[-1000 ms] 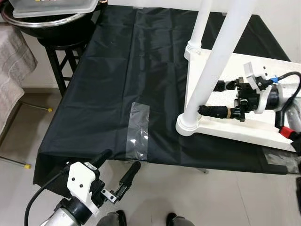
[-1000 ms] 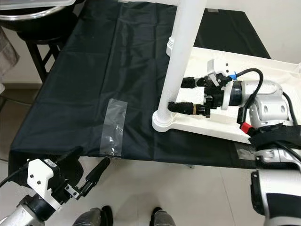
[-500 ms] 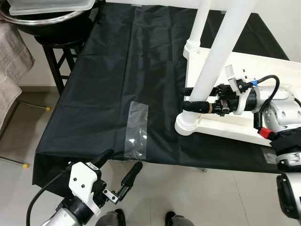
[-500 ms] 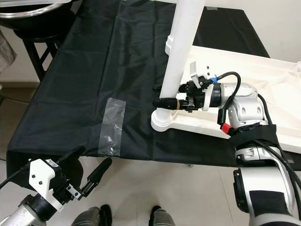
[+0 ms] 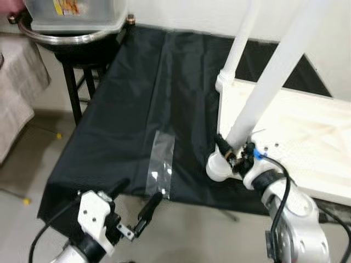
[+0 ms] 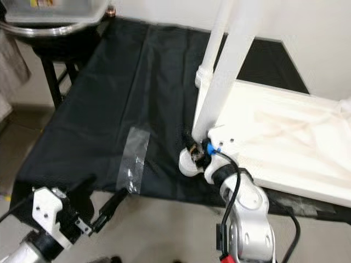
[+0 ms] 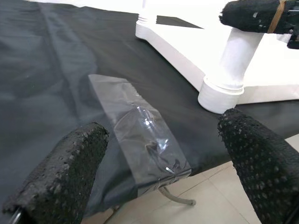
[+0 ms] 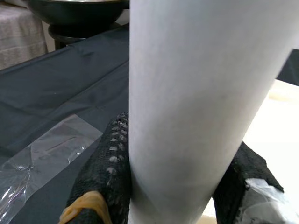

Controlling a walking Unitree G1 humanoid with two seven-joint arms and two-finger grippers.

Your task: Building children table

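Bright, even light; slight blur.

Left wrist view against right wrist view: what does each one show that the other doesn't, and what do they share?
The left wrist view alone shows the near table leg's round foot resting on the black cloth, the upturned white tabletop, the far leg's base and a stretch of floor, framed by the open left gripper.

The right wrist view alone shows the right gripper with a finger on each side of the near table leg, plus a dark metal bowl.

Both show the black cloth and the clear tape patch.
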